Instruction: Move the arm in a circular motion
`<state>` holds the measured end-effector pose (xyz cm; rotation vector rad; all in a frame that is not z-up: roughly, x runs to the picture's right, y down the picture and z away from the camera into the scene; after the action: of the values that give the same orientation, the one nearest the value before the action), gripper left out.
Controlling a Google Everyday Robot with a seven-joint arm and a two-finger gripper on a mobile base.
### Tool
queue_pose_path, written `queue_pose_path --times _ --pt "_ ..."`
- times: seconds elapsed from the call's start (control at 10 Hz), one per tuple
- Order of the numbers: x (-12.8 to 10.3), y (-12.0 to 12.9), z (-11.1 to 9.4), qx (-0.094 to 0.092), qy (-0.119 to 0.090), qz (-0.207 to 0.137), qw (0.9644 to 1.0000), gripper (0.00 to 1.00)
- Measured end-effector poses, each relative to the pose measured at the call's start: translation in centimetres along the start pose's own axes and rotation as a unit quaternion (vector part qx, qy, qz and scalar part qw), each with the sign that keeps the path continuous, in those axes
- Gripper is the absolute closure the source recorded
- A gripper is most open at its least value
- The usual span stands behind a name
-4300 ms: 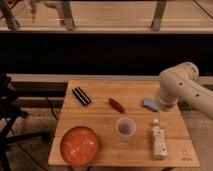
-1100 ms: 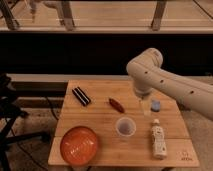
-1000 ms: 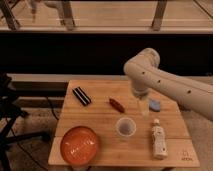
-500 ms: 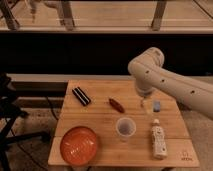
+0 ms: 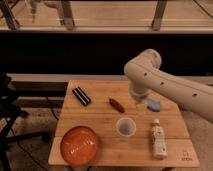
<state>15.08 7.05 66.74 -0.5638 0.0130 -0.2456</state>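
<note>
The gripper (image 5: 139, 103) hangs at the narrow pale tip of the arm (image 5: 165, 85), its fingers spread apart, pointing down over the back half of the wooden table (image 5: 100, 120), between a small red object (image 5: 116, 104) and a pale blue object (image 5: 153, 104). In the camera view, the cream-white arm comes in from the right edge, rises to a bulbous joint above the table's far edge, then bends down to the tip. A black rectangular block (image 5: 81, 96) lies at the back left, an orange bowl (image 5: 80, 145) at the front left, a white cup (image 5: 125, 127) near the middle, and a white bottle (image 5: 159, 140) lies on its side at the front right.
</note>
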Motion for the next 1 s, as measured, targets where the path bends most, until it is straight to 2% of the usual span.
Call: queue_pose_path --times 0.2,0.4,0.8,1.0 --pt "-0.5 2.1 -0.6 0.005 -0.012 0.000 0.9999 0.20" --pt "0.6 3.1 -0.4 0.005 -0.021 0.018 0.9996 0.20" --pt "6.9 4.6 0.8 0.000 -0.031 0.079 0.9964 0.20" --pt "10.6 5.3 1.3 -0.003 -0.032 0.117 0.9926 0.20"
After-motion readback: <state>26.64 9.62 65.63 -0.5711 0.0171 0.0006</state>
